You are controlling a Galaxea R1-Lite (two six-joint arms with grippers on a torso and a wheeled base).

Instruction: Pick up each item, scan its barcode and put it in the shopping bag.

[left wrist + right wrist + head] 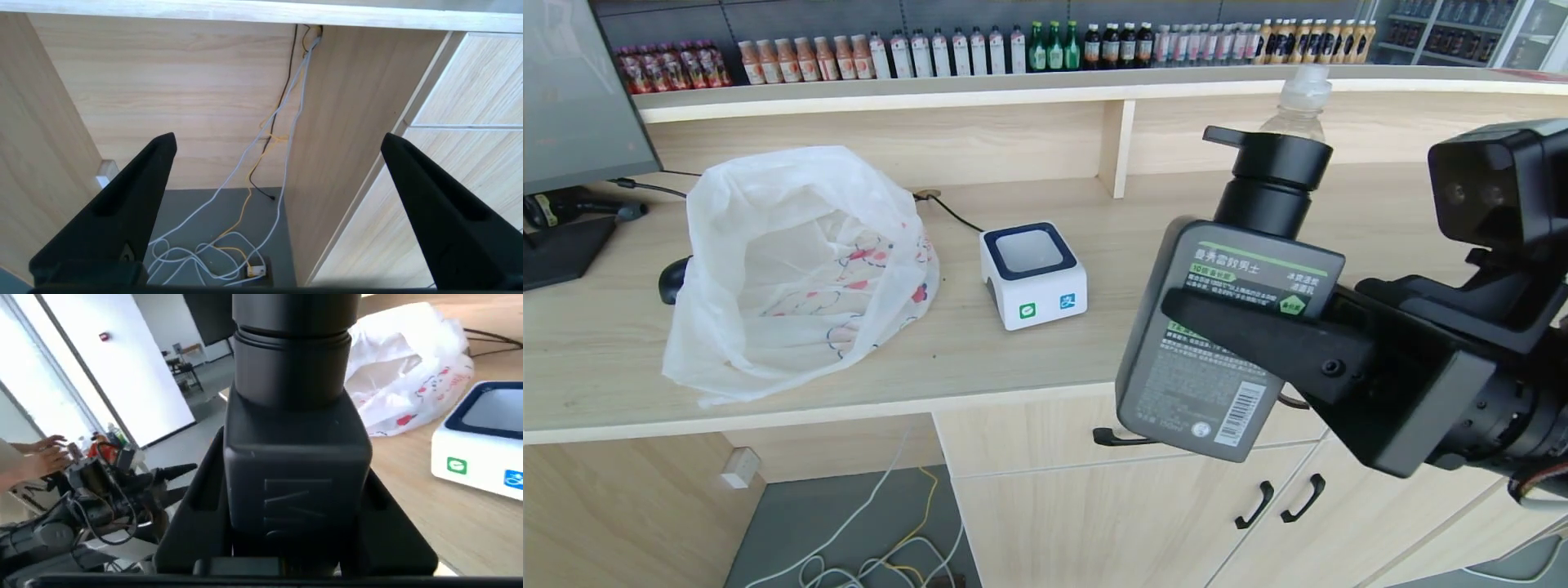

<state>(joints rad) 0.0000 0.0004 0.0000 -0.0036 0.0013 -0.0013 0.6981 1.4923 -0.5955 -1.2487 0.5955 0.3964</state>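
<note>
One grey pump bottle is pinched across its flat body by my right gripper, held tilted in the air off the front edge of the counter, well to the right of the scanner. My left gripper hangs low beside the cabinets with its fingers spread wide and nothing between them. My worry is the grip: the bottle looks like smooth, hard plastic, slab-sided with rounded corners and a stout black pump on top, so it could pivot or slide between the pads, and from here it would fall to the floor. The barcode sits near the base and faces away from the scanner's glossy window, so a poor turn of the wrist may give no read. The shopping bag is thin, crinkled white film, and its slack mouth could fold shut under the bottle.
</note>
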